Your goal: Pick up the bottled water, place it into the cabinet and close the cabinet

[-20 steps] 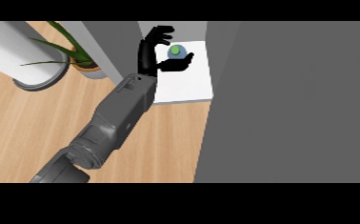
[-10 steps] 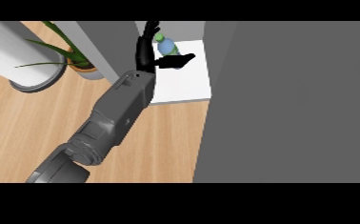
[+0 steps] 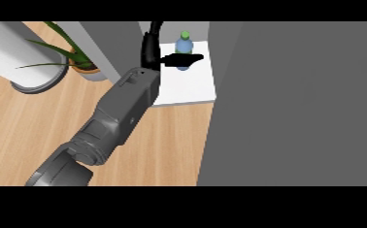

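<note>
No readable label on the bottled water [image 3: 185, 49] standing on the white cabinet shelf [image 3: 188, 89]; left hand [image 3: 153, 52] open beside it, thumb crossing the bottle, wooden floor [image 3: 43, 115] below.

The lower part of the bottled water [image 3: 185, 47] is crossed and partly hidden by the thumb of the left hand [image 3: 154, 57]. The large grey cabinet door [image 3: 287, 105] at the right covers whatever lies behind it. The potted plant [image 3: 68, 52] at upper left is partly cut off by the frame's edge.
</note>
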`<move>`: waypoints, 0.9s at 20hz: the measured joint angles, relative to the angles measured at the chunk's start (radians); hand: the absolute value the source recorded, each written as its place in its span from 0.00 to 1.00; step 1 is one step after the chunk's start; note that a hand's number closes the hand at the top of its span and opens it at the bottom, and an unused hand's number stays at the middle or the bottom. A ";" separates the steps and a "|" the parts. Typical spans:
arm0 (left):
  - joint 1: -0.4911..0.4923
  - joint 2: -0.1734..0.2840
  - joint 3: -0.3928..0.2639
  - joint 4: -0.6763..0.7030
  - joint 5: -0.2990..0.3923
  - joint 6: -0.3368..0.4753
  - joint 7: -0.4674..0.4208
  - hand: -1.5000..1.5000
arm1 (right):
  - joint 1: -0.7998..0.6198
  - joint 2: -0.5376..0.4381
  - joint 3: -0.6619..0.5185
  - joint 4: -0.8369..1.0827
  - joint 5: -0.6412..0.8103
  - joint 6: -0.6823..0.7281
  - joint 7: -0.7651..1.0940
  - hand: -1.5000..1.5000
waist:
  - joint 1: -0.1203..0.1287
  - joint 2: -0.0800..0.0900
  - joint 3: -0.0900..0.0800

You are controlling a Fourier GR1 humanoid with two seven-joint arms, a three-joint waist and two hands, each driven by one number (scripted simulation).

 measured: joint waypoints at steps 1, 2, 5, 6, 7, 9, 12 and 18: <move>0.001 -0.001 0.003 -0.008 0.003 -0.014 -0.011 0.00 | -0.002 -0.002 -0.002 0.000 -0.001 0.005 -0.003 0.00 | -0.002 0.001 0.000; -0.004 -0.002 0.005 -0.018 0.006 -0.035 -0.014 0.00 | -0.009 0.001 -0.003 0.001 -0.001 0.002 0.005 0.00 | -0.001 0.001 0.000; 0.005 -0.002 0.013 -0.047 0.015 -0.144 -0.033 0.00 | -0.012 0.001 -0.016 0.002 -0.002 0.004 0.010 0.00 | 0.009 -0.002 0.000; 0.002 -0.002 0.014 -0.054 0.017 -0.174 -0.033 0.00 | -0.008 0.001 -0.016 0.002 -0.003 0.004 0.010 0.00 | 0.010 -0.003 0.000; 0.000 -0.003 0.016 -0.063 0.020 -0.202 -0.035 0.00 | -0.009 -0.001 -0.029 0.001 -0.004 0.008 0.010 0.00 | 0.012 -0.004 0.000; 0.006 -0.003 0.015 -0.086 0.029 -0.244 -0.037 0.00 | -0.005 -0.006 -0.033 -0.001 -0.005 0.013 0.010 0.00 | 0.015 -0.007 0.000; 0.028 -0.004 0.015 -0.124 0.049 -0.292 -0.032 0.00 | -0.012 0.000 -0.041 0.000 -0.005 0.010 0.024 0.00 | 0.028 -0.013 0.000; 0.123 -0.004 -0.053 -0.295 0.118 -0.306 0.023 0.00 | -0.021 0.007 -0.045 -0.002 -0.003 0.007 0.049 0.00 | 0.049 -0.024 0.001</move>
